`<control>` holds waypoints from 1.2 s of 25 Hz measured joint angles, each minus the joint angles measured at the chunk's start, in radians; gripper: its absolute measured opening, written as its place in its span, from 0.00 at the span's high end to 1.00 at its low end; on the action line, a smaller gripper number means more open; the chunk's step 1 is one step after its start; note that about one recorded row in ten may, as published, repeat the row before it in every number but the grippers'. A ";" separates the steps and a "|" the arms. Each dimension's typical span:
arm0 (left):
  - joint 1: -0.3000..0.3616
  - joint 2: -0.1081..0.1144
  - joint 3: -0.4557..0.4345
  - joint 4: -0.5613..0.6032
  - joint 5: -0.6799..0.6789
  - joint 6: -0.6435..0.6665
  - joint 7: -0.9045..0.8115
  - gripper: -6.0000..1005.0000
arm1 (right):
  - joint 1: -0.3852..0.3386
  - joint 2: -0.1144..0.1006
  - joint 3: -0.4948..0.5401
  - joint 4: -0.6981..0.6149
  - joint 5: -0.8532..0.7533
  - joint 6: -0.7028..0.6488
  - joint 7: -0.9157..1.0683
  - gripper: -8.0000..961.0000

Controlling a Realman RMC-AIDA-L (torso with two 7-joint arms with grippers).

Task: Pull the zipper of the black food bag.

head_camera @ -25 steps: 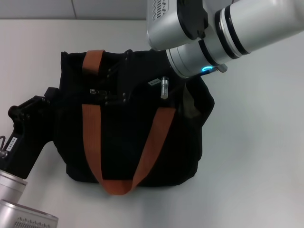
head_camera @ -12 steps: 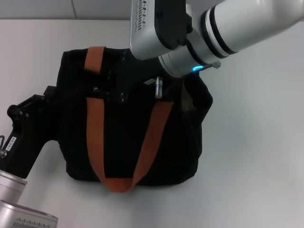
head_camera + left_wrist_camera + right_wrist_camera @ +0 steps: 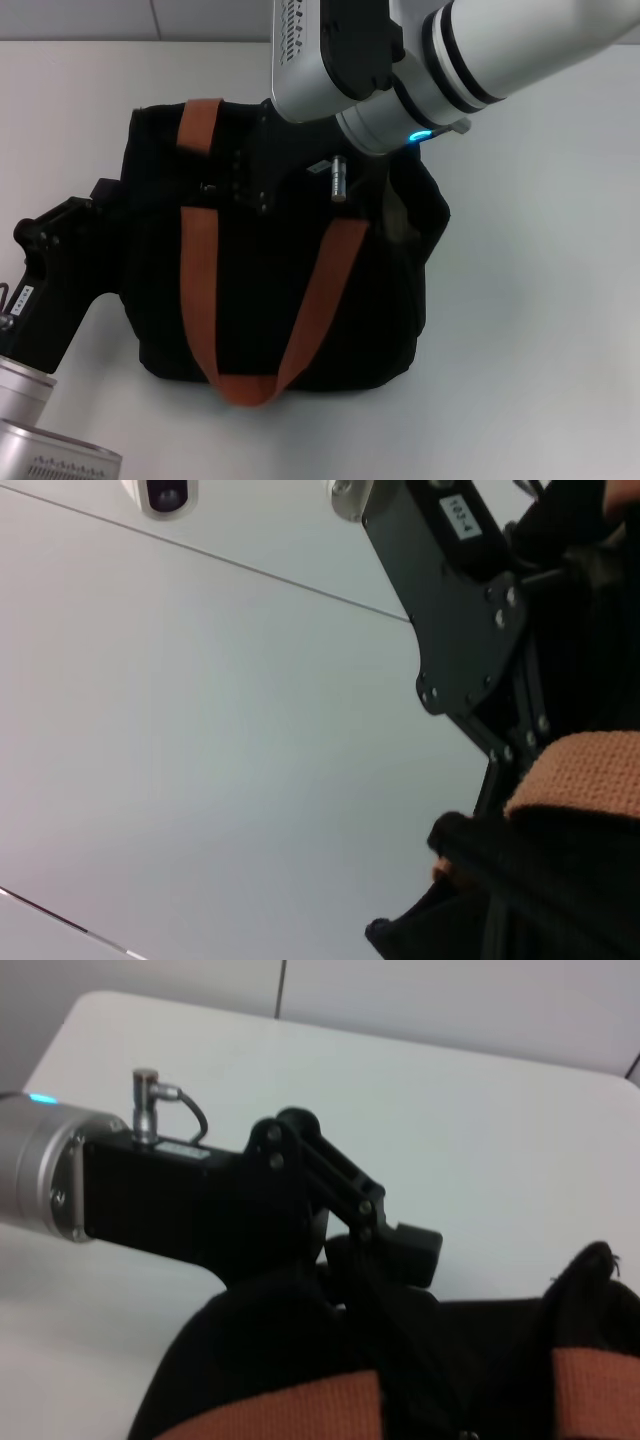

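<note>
The black food bag (image 3: 260,300) lies on the white table with its two orange-brown straps (image 3: 195,260) across it. My right gripper (image 3: 250,180) reaches down from the upper right onto the bag's top edge, between the straps. The left wrist view shows the right gripper (image 3: 495,765) beside a strap (image 3: 585,770), its tip hidden by fabric. My left gripper (image 3: 105,200) is at the bag's left edge. In the right wrist view the left gripper (image 3: 400,1250) is shut on the edge of the bag (image 3: 300,1350). The zipper is hidden.
A silver connector plug (image 3: 338,178) sticks out of my right wrist above the bag. The white table (image 3: 540,330) stretches out to the right of the bag and in front of it. A wall (image 3: 80,18) runs along the far edge.
My right arm and gripper have moved left across the bag's top since a second ago, and the left strap shifted slightly. Little has moved in the last half second. The left arm is still.
</note>
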 joint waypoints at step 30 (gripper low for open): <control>0.011 0.000 -0.006 -0.019 -0.006 0.041 0.089 0.98 | -0.094 0.004 0.012 -0.129 -0.036 -0.047 0.067 0.82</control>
